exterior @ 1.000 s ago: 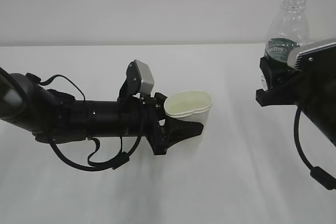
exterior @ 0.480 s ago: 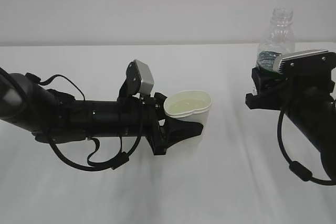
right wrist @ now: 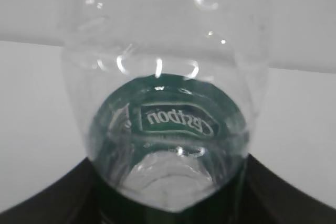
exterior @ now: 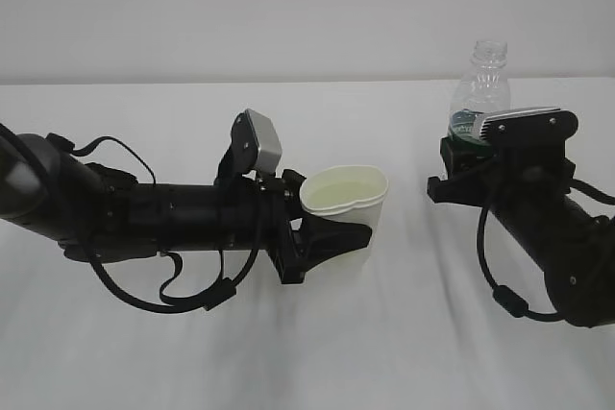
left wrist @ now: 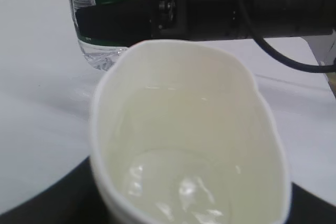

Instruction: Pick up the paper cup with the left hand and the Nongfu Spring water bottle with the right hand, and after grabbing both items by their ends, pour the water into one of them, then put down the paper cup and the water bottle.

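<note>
Apparently post-pour: left hand (exterior: 322,237) clamps cup (exterior: 344,201) holding water (left wrist: 178,192), right hand (exterior: 461,175) clamps upright bottle (exterior: 478,93) far right, clear of spills.

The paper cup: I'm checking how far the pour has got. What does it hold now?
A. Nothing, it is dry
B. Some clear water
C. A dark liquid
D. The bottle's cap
B: the paper cup, squeezed oval in the left hand's gripper, shows clear water glinting at its bottom.
</note>
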You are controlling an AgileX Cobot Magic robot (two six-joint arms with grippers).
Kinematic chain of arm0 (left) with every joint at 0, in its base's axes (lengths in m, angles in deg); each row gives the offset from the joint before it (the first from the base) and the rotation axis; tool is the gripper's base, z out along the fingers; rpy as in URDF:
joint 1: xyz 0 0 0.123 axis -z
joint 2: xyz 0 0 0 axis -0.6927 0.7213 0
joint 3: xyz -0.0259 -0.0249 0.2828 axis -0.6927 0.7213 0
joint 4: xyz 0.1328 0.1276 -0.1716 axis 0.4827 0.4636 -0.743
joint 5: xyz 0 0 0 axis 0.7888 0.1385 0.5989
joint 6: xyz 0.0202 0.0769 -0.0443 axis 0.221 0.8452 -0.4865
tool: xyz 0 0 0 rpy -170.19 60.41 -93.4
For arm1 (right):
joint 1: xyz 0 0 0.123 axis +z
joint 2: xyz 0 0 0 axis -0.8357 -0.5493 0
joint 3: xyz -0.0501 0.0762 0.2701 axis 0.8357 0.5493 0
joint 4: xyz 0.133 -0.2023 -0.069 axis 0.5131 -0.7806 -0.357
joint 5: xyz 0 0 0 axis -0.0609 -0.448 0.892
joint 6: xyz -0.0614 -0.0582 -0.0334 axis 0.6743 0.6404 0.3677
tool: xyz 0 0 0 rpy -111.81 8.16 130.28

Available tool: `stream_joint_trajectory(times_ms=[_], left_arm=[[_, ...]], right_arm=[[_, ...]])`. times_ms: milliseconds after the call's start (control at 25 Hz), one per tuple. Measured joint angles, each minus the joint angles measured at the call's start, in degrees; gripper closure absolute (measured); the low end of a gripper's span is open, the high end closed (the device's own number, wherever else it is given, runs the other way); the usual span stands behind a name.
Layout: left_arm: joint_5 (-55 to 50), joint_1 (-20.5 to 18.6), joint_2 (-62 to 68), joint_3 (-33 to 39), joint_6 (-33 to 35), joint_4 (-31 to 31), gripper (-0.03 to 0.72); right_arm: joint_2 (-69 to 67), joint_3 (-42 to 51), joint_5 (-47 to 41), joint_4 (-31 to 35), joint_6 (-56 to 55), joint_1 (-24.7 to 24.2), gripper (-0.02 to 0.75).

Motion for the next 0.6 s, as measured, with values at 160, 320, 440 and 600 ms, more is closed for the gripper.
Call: stream_joint_trajectory(times_ms=[160, 320, 440, 600], left_arm=[[0.00, 0.00, 0.00, 0.00, 0.00, 0.00, 0.250], [0.00, 0.00, 0.00, 0.00, 0.10, 0.00, 0.250], [0.00, 0.00, 0.00, 0.00, 0.10, 0.00, 0.250], [0.00, 0.00, 0.00, 0.00, 0.10, 0.11, 0.250]], right_arm=[[-2.53, -1.22, 0.13, 0.90, -0.13, 0.00, 0.334], [-5.50, -1.73, 0.13, 2.89, -2.13, 0.00, 0.334], [-7.13, -2.00, 0.13, 3.58, -2.97, 0.00, 0.335], [-8.26, -2.92, 0.55, 4.50, -3.19, 0.00, 0.335]])
